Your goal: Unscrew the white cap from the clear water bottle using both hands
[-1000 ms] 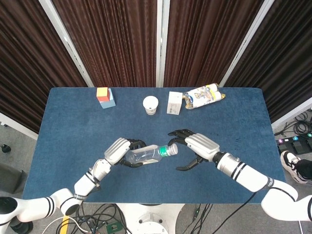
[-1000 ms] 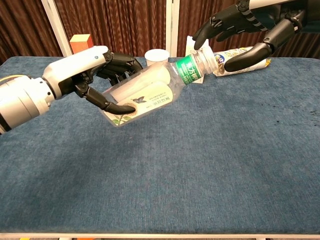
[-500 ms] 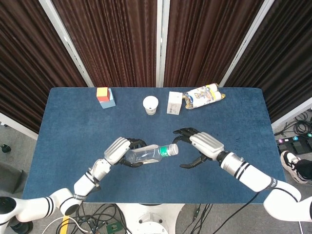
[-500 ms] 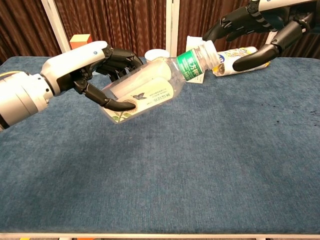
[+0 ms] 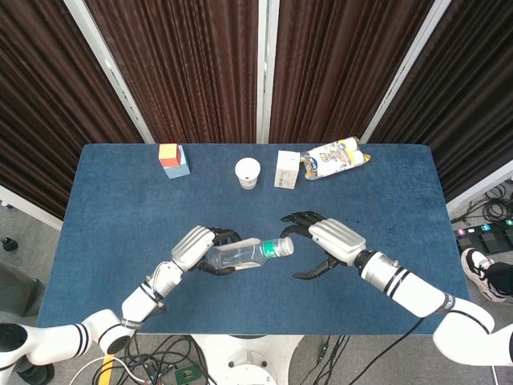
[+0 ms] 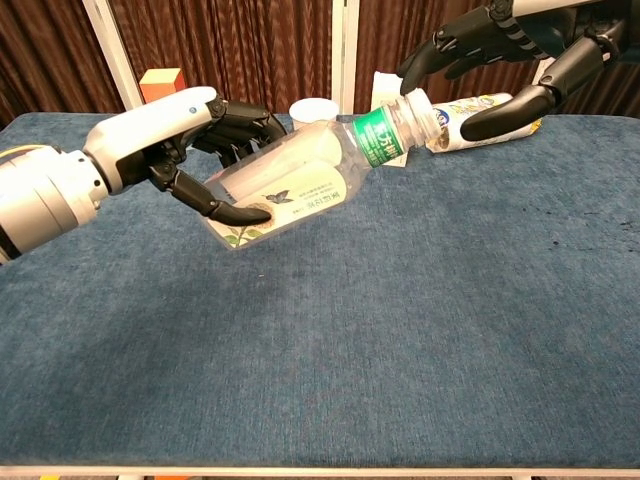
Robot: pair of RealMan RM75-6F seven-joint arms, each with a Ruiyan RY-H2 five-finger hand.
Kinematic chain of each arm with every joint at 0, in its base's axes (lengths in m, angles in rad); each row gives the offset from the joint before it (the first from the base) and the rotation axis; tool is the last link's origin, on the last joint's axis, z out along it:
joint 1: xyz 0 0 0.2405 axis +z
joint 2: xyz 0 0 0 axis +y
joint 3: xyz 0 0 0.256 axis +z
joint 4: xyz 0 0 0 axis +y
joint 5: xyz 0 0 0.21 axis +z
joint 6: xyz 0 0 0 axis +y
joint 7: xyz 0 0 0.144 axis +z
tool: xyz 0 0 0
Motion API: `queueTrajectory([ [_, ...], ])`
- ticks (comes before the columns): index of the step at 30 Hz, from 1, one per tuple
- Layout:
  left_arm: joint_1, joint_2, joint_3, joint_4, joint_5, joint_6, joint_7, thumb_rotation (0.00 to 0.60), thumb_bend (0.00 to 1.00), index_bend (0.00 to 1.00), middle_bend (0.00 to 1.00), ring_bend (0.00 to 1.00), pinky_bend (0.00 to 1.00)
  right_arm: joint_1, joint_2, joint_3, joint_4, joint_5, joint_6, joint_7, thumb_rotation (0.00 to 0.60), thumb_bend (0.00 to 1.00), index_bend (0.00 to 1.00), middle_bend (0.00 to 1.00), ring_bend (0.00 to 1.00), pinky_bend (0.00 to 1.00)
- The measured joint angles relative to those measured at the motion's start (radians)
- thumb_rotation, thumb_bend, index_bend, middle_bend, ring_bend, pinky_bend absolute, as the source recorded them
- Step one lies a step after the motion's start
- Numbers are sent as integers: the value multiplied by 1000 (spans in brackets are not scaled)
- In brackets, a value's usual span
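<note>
Left hand [image 6: 190, 150] wrapped around clear water bottle [image 6: 300, 185], held tilted above mid-front of blue table [image 5: 120, 208], neck toward the right. Right hand [image 5: 325, 245] spread wide, holding nothing, fingertips [image 6: 408, 68] just beside white cap [image 6: 418, 108]. Bare cloth all around. Green neck band, leaf-print label.
</note>
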Motion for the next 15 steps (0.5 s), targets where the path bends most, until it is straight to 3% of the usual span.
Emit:
queueTrajectory([
  [15, 0, 5, 0, -2, 7, 9, -4, 600, 380, 590, 595, 508, 583, -10, -5, 2, 7, 12, 34, -12, 420, 101, 252, 78, 0, 0],
])
